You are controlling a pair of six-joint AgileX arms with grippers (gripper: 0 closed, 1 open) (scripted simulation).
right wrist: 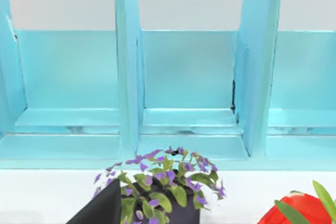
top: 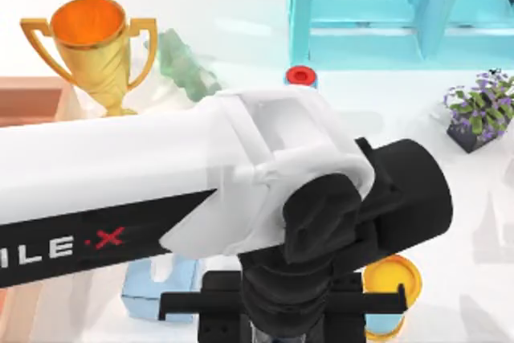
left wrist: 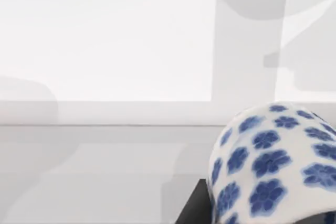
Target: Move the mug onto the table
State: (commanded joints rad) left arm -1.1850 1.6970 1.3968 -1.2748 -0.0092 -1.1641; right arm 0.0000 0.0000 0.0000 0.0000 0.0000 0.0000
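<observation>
Left arm [top: 161, 190] reaches across the table [top: 482, 279], well above it. In the left wrist view the mug [left wrist: 273, 166] sits right against a dark finger [left wrist: 194, 208]; looks gripped, though I cannot tell for certain. Mug hangs over bare white tabletop.

Risk: releasing from this height, the rounded mug could tip or roll toward the yellow-topped cylinder [top: 391, 283]. Right arm parked near the plant [right wrist: 168, 187].

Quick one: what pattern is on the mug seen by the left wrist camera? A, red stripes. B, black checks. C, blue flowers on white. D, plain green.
C: the left wrist view shows the mug as a rounded white body covered with blue flower shapes, above the white table.
</observation>
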